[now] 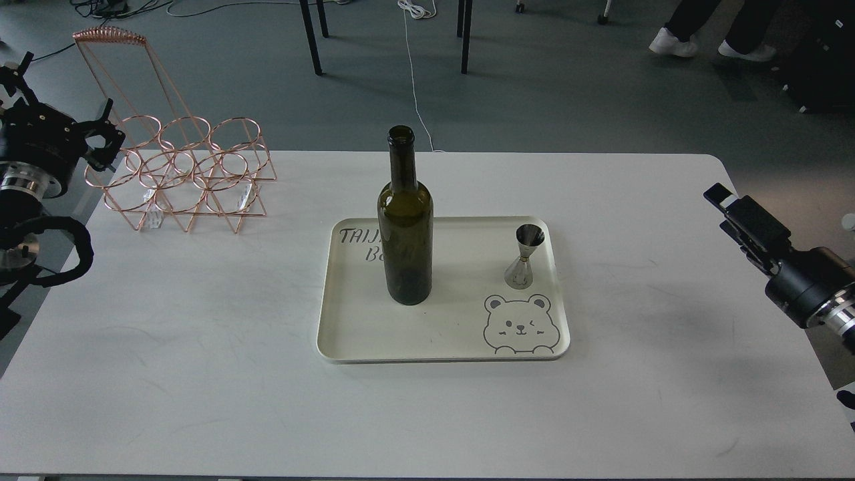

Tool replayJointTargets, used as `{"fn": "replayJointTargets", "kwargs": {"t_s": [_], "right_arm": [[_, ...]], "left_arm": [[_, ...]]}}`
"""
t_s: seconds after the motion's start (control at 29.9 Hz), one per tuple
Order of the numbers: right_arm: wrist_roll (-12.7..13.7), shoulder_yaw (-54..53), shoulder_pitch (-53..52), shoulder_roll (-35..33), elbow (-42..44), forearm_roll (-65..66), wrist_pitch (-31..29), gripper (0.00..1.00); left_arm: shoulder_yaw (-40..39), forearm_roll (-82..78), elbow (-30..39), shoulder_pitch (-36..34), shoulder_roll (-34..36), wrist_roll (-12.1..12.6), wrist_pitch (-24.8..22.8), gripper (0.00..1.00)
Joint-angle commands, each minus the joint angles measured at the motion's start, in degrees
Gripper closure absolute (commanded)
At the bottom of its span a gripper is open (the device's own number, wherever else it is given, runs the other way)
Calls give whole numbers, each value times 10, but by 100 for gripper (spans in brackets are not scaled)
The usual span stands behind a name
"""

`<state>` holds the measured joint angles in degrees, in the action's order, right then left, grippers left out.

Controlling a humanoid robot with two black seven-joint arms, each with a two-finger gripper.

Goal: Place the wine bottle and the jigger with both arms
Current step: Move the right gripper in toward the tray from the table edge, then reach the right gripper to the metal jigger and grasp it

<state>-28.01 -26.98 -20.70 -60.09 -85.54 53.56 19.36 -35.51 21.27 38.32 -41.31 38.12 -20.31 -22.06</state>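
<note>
The dark olive-green wine bottle (405,227) stands upright on the left half of a cream tray (441,334) at the table's middle. The small steel jigger (525,257) stands upright on the tray's right side, above a printed bear. My left gripper (100,140) hovers at the table's far left edge beside a wire rack, far from the bottle, with its fingers apart and empty. My right gripper (725,200) is over the table's right edge and points to the back left, past the tray, well short of the jigger. It shows dark and side-on, so its fingers cannot be told apart.
A copper wire bottle rack (187,174) with a tall handle stands at the table's back left, close to my left gripper. Chair legs (310,37) and cables lie on the floor beyond the table. A person's feet (674,43) show at the top right.
</note>
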Motion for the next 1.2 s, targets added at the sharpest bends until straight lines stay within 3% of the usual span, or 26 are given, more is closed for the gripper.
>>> {"fn": "replayJointTargets", "kwargs": {"t_s": [0.0, 0.17, 0.43, 0.8, 1.1, 1.17], "right_arm": [[0, 6, 20, 34, -2, 134, 60, 2], [0, 44, 15, 53, 19, 245, 86, 2], [0, 106, -51, 167, 171, 370, 86, 3], [0, 228, -178, 303, 336, 376, 86, 6], [0, 253, -204, 354, 377, 377, 86, 9], [0, 257, -210, 360, 378, 377, 86, 14]], "left_arm": [[0, 0, 0, 0, 1, -1, -1, 2], [0, 0, 0, 1, 1, -3, -1, 2], [0, 0, 0, 1, 3, -2, -2, 2], [-1, 1, 0, 1, 6, -3, -2, 2], [0, 0, -4, -3, 13, 0, -12, 2], [0, 0, -5, -4, 13, 1, -13, 2]]}}
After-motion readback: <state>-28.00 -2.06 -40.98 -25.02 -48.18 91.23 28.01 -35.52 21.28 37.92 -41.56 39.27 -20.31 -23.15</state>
